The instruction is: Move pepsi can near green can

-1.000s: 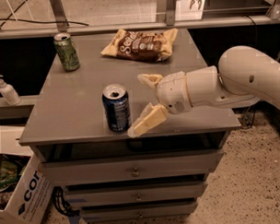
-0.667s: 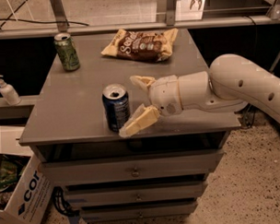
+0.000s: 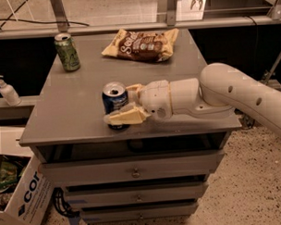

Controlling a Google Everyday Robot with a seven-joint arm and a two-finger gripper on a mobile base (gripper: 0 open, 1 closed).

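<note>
Nearest, low and to the left of the pepsi can (image 3: pixel 114 102), a cardboard box (image 3: pixel 24 201) on the floor is cut off by the frame edge, with only part of its printed lettering readable. Directly below the can are the grey cabinet's drawers (image 3: pixel 133 169); the lowest one is dim and hard to make out.

The pepsi can stands upright near the front edge of the cabinet top (image 3: pixel 73 114). Its lower middle is hidden behind the near finger (image 3: pixel 124 116), which lies across the front of the can low down. The far finger (image 3: pixel 133 88) shows just behind the can's right shoulder. The gripper (image 3: pixel 119 104) thus has its jaws apart with the can between them; whether either finger presses on the can cannot be told.

The white arm (image 3: pixel 232 95) reaches in from the right of the can, lying low and nearly level over the cabinet top, and its upper part is cut off at the right edge.

A pump bottle (image 3: pixel 7 90) sits on a ledge left of the can.

Beyond the can, a chip bag (image 3: pixel 141 43) lies flat toward the back. The green can (image 3: pixel 67 52) stands upright at the far left corner, well apart from the pepsi can.
</note>
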